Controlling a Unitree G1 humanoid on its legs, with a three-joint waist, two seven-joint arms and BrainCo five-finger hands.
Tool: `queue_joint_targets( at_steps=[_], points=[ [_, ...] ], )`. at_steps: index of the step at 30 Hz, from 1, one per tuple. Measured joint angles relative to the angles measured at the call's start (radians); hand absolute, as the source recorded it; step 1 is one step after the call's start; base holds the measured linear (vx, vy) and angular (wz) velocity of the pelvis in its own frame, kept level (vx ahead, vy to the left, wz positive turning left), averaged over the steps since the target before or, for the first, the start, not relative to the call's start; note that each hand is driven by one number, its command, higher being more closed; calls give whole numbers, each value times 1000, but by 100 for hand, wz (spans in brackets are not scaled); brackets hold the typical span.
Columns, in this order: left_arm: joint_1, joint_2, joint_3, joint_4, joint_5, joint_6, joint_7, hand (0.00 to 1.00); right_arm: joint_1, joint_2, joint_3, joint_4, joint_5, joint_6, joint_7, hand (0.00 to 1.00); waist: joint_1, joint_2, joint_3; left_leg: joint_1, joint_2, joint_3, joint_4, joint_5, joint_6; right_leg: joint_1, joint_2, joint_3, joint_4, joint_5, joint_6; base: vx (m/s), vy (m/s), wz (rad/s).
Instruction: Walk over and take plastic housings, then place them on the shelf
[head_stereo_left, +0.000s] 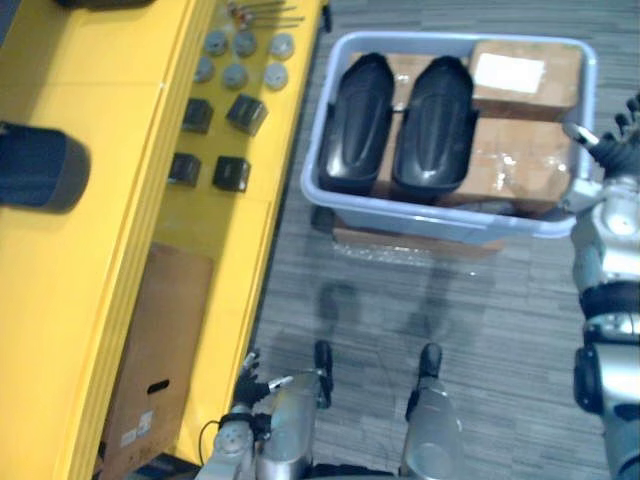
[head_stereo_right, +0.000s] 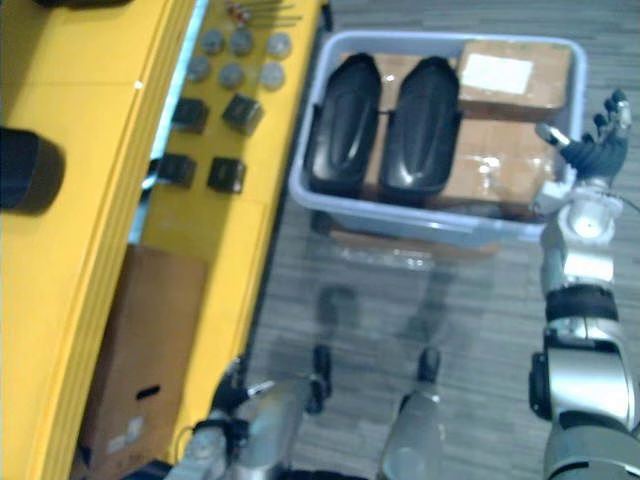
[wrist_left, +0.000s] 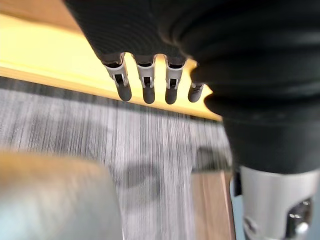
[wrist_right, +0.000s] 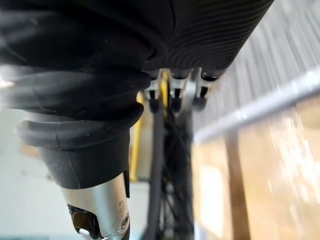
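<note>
You have two housings lying side by side in the bin, on boxes. Your right hand is released beside the bin rim. Your left hand hangs released near the shelf.

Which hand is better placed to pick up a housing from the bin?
Right. The right hand is raised beside the bin, near the black housings; the left hand hangs low by the yellow shelf.

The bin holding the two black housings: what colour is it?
The bin is pale blue-grey, clearest in the left eye view.
</note>
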Motion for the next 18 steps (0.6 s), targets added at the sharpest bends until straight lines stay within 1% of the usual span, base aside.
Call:
queue_joint_targets(
  at_steps=[3,4,5,7,8,10,11,12,13,14,15,16,18],
  points=[
    [1,-24,26,22,-3,-37,-13,0,-43,-5,35,0,-36,30,17,0,6,4,2,-4,-15,-8,-2,6,4,-14,-22,-17,30,-14,4,-68,30,15],
    [-1,-27,27,27,-9,-47,-22,0,-64,-20,57,0,-39,41,24,0,9,7,3,-15,-19,-12,3,8,5,-20,-30,-20,40,-17,7,-69,35,13],
    [-1,-31,27,30,-33,-57,-26,0,-85,-29,61,0,-39,55,31,0,10,11,6,-27,-23,-14,7,10,5,-34,-35,-20,49,-17,7,-50,29,11],
    [-1,-39,36,35,-40,-66,-33,0,-100,-34,62,0,-40,74,43,0,12,13,7,-42,-27,-18,8,16,6,-48,-38,-22,54,-17,8,-31,21,7],
    [-2,-43,39,38,-40,-70,-35,0,-103,-35,64,4,-45,91,43,0,12,15,8,-46,-27,-21,9,17,6,-49,-38,-25,54,-16,9,-13,13,13],
    [-13,-54,34,48,-42,-75,-42,0,-124,-41,86,55,-46,151,42,0,15,24,12,-56,-27,-38,14,19,3,-48,-38,-45,55,-16,8,-12,5,17],
    [-14,-56,35,48,-44,-77,-43,0,-129,-41,89,64,-47,164,40,0,19,24,12,-60,-27,-38,14,21,2,-50,-36,-46,55,-16,8,0,4,9],
    [-18,-58,34,48,-44,-77,-43,0,-138,-42,96,81,-58,197,34,0,25,24,12,-66,-27,-41,14,22,1,-56,-34,-48,56,-16,8,17,6,3],
    [-21,-58,33,48,-46,-76,-43,0,-147,-41,105,100,-66,233,12,0,29,25,13,-67,-27,-43,14,23,0,-57,-33,-50,56,-16,8,18,6,4],
    [-21,-59,31,49,-51,-76,-43,0,-154,-41,105,115,-66,246,3,0,30,26,13,-67,-27,-44,14,23,0,-56,-33,-51,56,-16,8,22,8,3],
    [-21,-58,29,52,-73,-76,-43,0,-164,-42,104,132,-65,261,-22,0,33,27,14,-69,-28,-45,14,23,1,-56,-34,-53,56,-16,8,24,14,3],
    [-24,-59,27,56,-81,-76,-43,0,-172,-44,103,145,-66,262,-46,0,33,31,15,-70,-29,-47,14,23,1,-56,-35,-56,56,-16,8,26,22,6],
    [-32,-60,16,61,-84,-72,-42,0,-185,-56,102,151,-65,280,-60,0,34,43,20,-75,-30,-52,17,23,1,-55,-38,-66,58,-16,8,8,19,8]
  ],
)
